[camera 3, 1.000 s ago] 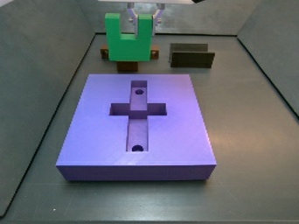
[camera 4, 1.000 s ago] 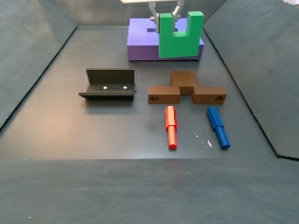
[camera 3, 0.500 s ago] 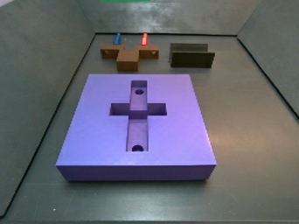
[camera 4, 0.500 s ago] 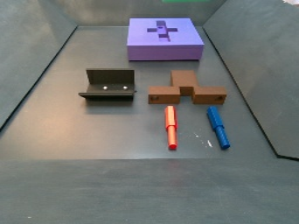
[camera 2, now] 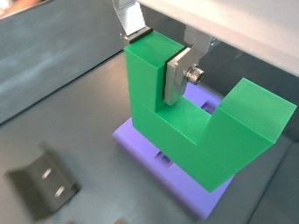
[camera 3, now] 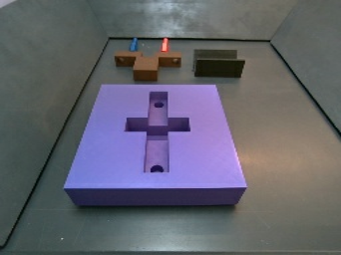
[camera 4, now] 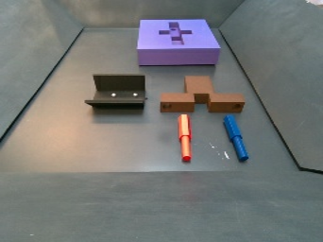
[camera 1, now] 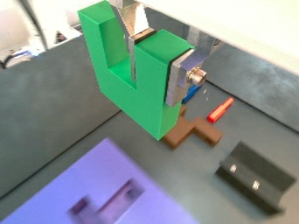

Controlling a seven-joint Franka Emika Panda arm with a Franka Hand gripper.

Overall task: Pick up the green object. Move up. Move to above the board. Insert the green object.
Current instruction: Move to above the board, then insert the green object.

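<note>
My gripper (camera 1: 156, 59) is shut on one prong of the bright green U-shaped object (camera 1: 131, 79), held high in the air; both show in both wrist views, gripper (camera 2: 155, 59) and green object (camera 2: 193, 118). The silver fingers (camera 2: 179, 73) press the prong's two faces. The purple-blue board (camera 3: 158, 139) with its cross-shaped recess lies on the floor, seen in both side views, and below the green object in both wrist views (camera 2: 146, 142). The gripper and the green object are out of both side views.
A brown T-shaped piece (camera 4: 202, 95), a red peg (camera 4: 184, 136) and a blue peg (camera 4: 235, 136) lie together on the floor. The dark fixture (camera 4: 116, 92) stands beside them. Dark walls ring the floor.
The gripper rose with the green object out of both side views over the last second; since half a second ago the green object's last edge has left them.
</note>
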